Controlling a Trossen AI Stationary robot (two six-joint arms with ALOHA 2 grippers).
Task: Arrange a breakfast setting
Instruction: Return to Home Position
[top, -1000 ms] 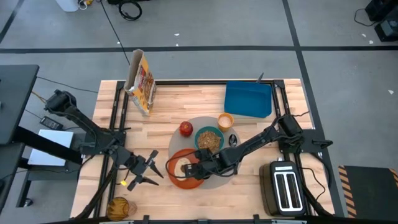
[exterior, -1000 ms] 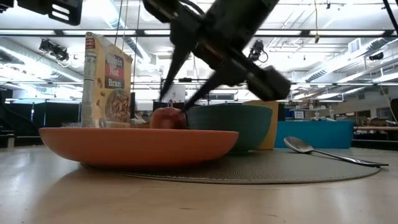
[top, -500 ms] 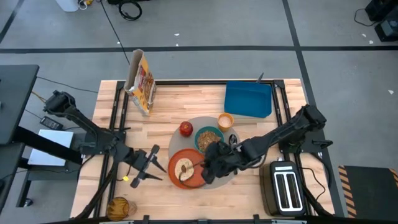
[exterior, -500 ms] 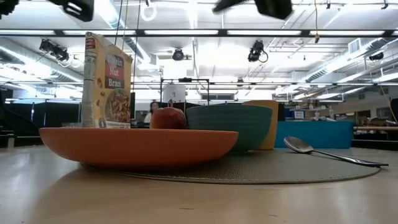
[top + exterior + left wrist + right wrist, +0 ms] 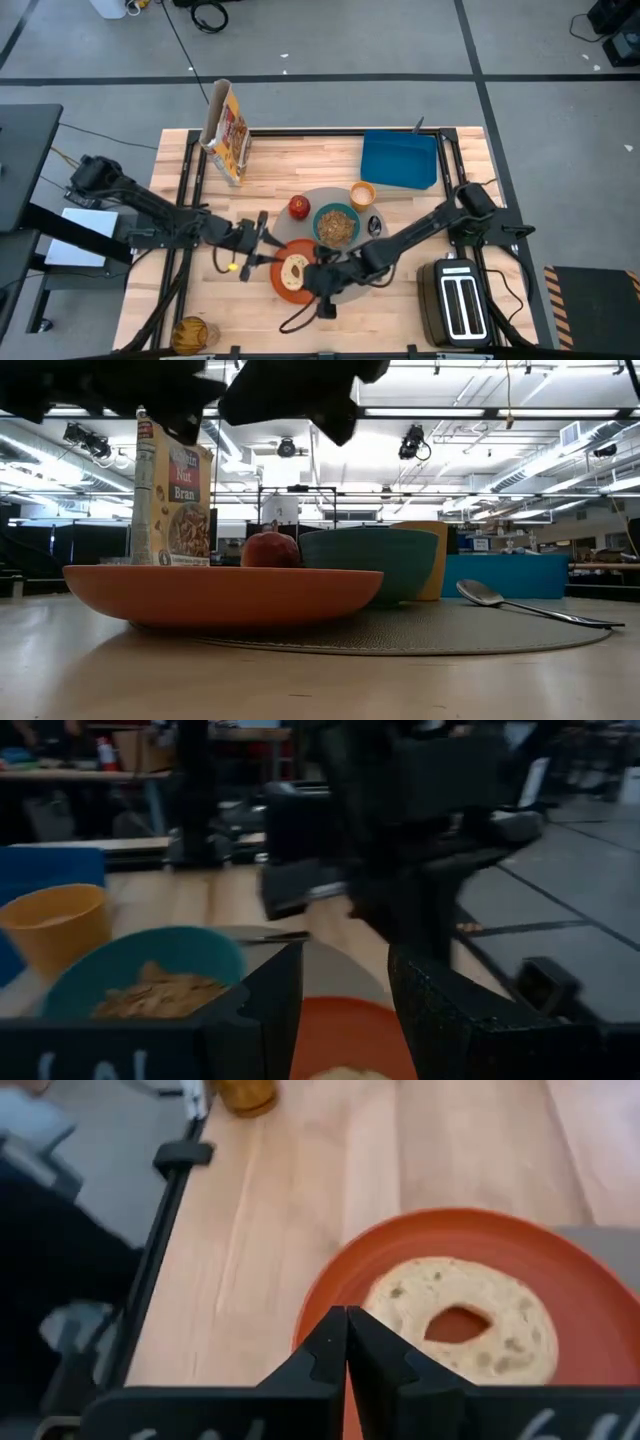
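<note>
Breakfast setting [image 5: 328, 242] looks complete on the desk [image 5: 300, 160]. The grey mat [image 5: 325, 197] carries the teal bowl [image 5: 336, 226] of cereal, with the red apple [image 5: 299, 207], orange cup [image 5: 362, 195] and metal spoon [image 5: 374, 226] close around it. The round bread [image 5: 294, 271] lies on the orange plate [image 5: 281, 288] at the mat's edge.

Left hand [image 5: 347, 965] hovers just beside the plate, fingers moderately apart and empty. Right hand [image 5: 346, 1318] hangs close over the plate, fingers pressed together on nothing.

What remains is taking both arms back to rest. I would raise each hand straight up first, clear of plate rim and bowl, then draw the 2 arms apart, 1 to each side, since they crowd the same spot. The right arm lies across the mat near the spoon, so it should lift before swinging out. A low sweep could drag the spoon or shove the plate.
</note>
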